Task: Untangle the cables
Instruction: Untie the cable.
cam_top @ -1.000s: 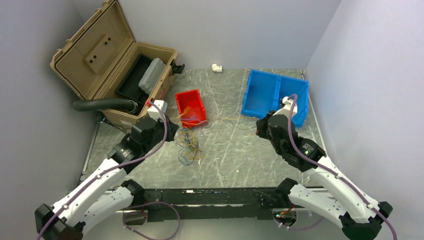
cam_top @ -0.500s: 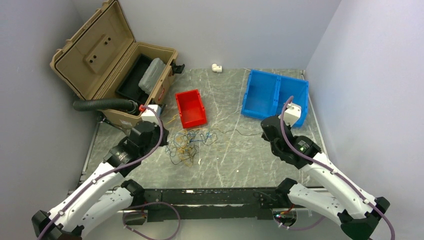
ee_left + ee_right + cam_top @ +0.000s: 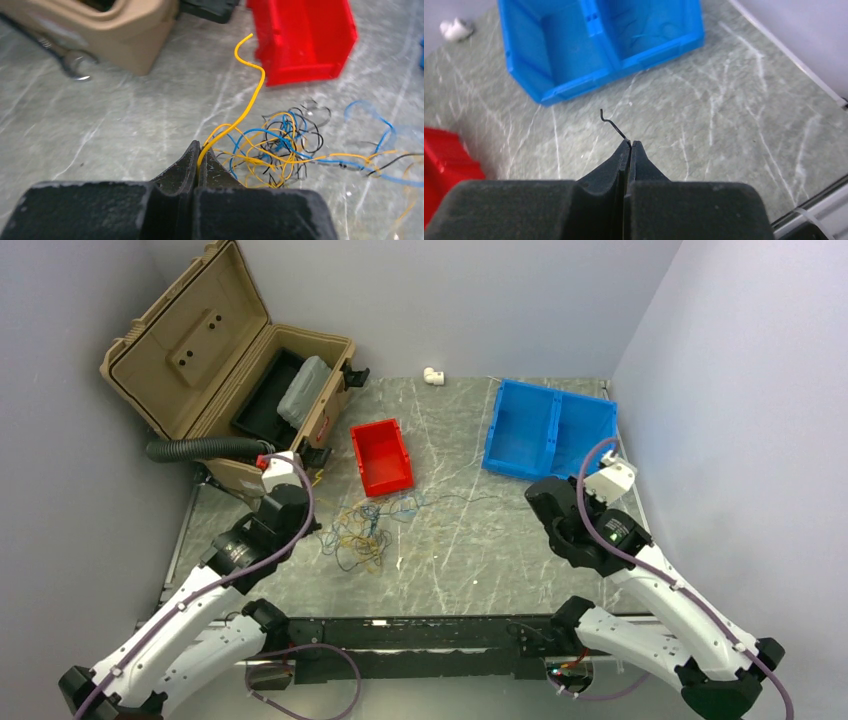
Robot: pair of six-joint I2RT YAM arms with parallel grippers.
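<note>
The cables (image 3: 362, 528) are a loose tangle of thin yellow, blue and dark wires on the table below the red bin; the tangle also shows in the left wrist view (image 3: 280, 147). My left gripper (image 3: 201, 148) is shut on a yellow wire (image 3: 250, 95) whose free end curls up. It sits left of the tangle (image 3: 300, 508). My right gripper (image 3: 630, 144) is shut on a thin dark wire (image 3: 611, 123), whose short end sticks out past the tips. A strand runs from the tangle toward the right gripper (image 3: 540, 502).
A red bin (image 3: 381, 456) stands behind the tangle. A blue two-compartment bin (image 3: 548, 427) is at the back right. An open tan case (image 3: 225, 370) with a black ribbed hose (image 3: 205, 449) is at the back left. A wrench (image 3: 70, 62) lies by the case. A white fitting (image 3: 433, 375) is at the back.
Both arms have pulled apart, the left toward the left and the right toward the right. The tangle has spread out sideways from a tight clump below the red bin.
</note>
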